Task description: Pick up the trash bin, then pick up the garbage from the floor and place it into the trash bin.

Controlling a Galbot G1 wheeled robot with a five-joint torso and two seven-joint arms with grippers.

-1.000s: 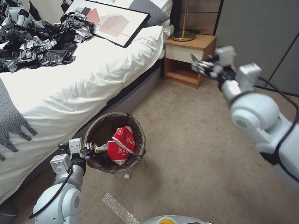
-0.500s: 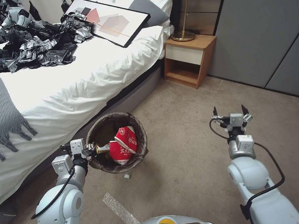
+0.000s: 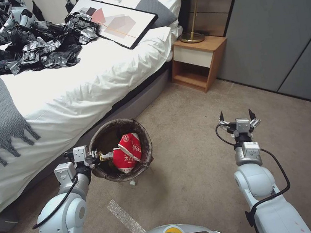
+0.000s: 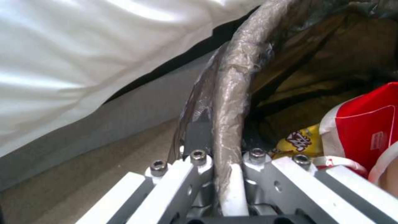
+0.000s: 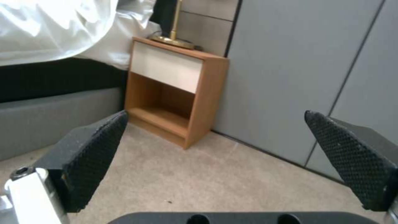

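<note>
Bin: beside the bed, its bag-lined rim pinched by the left gripper; whether it hangs just off the carpet or rests on it, I cannot tell.
Left grip: in the left wrist view the jaws are clenched on the rim, one finger outside the wall, one inside.
Inside the bin: crushed red-and-white bowls and a yellow wrapper lie against the far side.
Right gripper: jaws spread wide and holding nothing, above bare carpet, well apart from the bin, facing the nightstand.
Left on the floor: a white-capped bottle partly hidden by the bin, and a clear strip nearer the robot; the bottle is remaining litter, the strip is tape stuck to the carpet.
Doing it well: keep the bin level so the bowls do not spill; the thin bag may slip under a one-sided pinch.
Next pick: only the bottle's cap end shows beside the bin, so the right jaws likely need to narrow and come straight down.
</note>
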